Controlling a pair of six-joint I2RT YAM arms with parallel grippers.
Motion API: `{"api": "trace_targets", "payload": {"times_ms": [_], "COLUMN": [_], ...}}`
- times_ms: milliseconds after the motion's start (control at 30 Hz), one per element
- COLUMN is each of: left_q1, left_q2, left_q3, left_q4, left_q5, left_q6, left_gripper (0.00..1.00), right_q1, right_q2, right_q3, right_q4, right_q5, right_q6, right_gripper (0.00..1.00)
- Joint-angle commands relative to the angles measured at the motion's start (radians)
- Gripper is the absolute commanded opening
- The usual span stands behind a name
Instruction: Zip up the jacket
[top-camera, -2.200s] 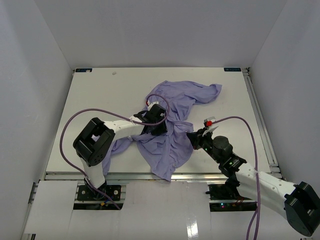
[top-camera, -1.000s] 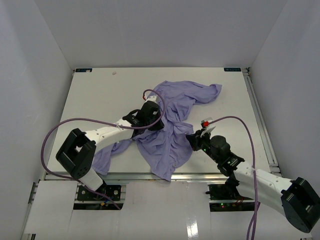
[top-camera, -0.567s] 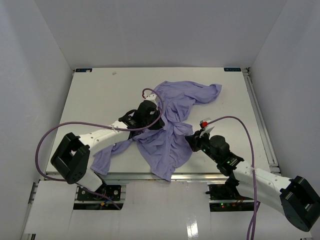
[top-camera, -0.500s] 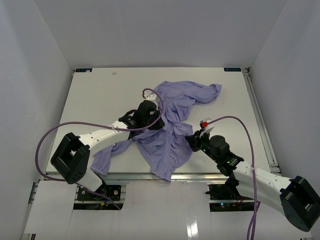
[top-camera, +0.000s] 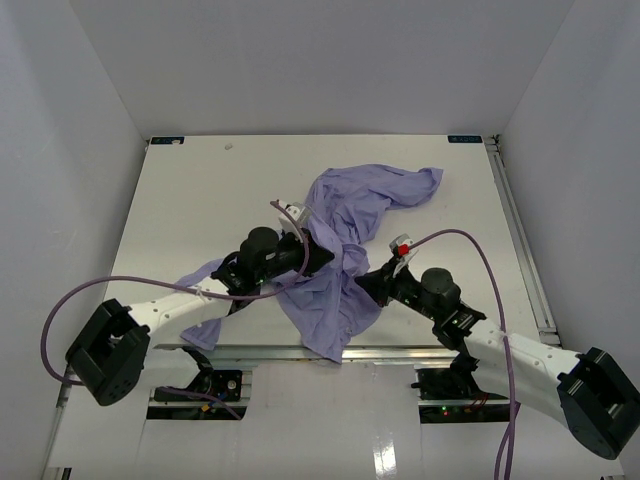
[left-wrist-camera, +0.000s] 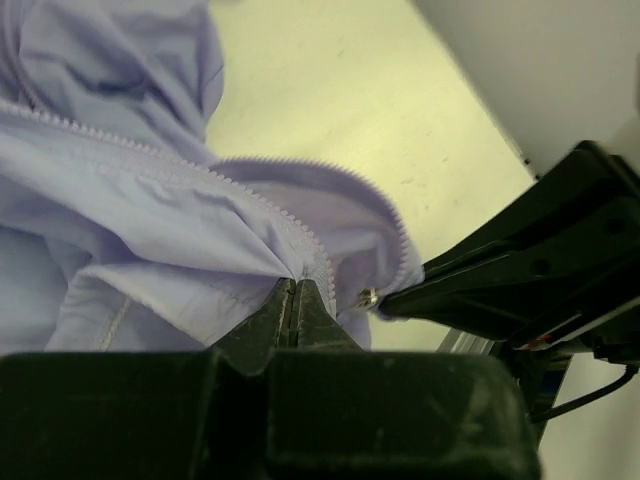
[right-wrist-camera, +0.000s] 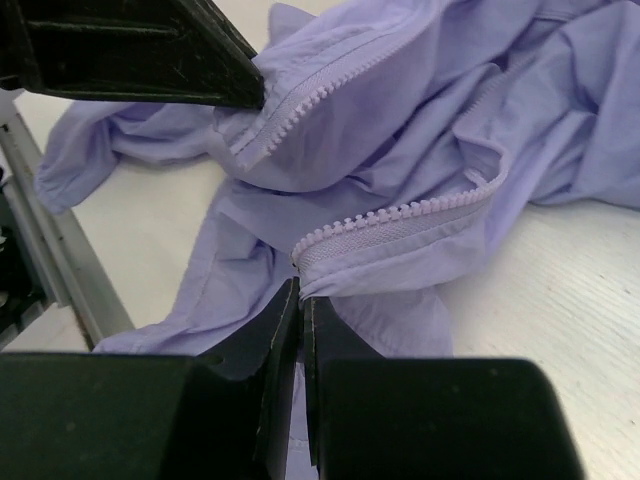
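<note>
Jacket lies crumpled mid-table, unzipped, one end reaching near edge. L gripper: jaws fully closed, pinching cloth right at zipper teeth. R gripper, just beside it: jaws closed on the other zipper edge's end.

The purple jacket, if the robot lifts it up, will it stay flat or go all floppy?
Probably floppy: the thin lavender-purple fabric jacket lies crumpled in soft folds on the white table. It would likely sag away from each pinch: cloth hangs loose around the left gripper and right gripper. Being thin, probably light.
</note>
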Motion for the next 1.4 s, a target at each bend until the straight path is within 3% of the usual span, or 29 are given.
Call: {"api": "trace_targets", "payload": {"times_ms": [0,100,200,500,1367], "left_q1": [0.001,0.001,0.001,0.0,0.0], "left_q2": [-0.092,-0.14,-0.169,-0.212,-0.071], "left_q3": [-0.138,-0.245,-0.289,-0.414,-0.463], "left_q4": [0.332,0.5,0.564,0.864,1.149], "left_q5": [0.057,0.032,0.013,0.107,0.187], "left_q6": [0.057,0.069,0.093,0.109,0.082], "left_gripper": [0.0,0.0,0.0,0.0,0.0], "right_q1": [-0.004,-0.004,-0.003,-0.004,-0.004], "right_q2": [0.037,0.042,0.039,0.088,0.091], "right_q3": [0.047,0.051,0.051,0.089,0.124], "right_q4": [0.124,0.141,0.168,0.217,0.307], "right_q5": [-0.13,-0.157,-0.203,-0.325,-0.483], "right_q6": [-0.02,-0.033,-0.044,-0.035,0.048], "right_gripper": [0.08,0.08,0.08,0.08,0.08]}}
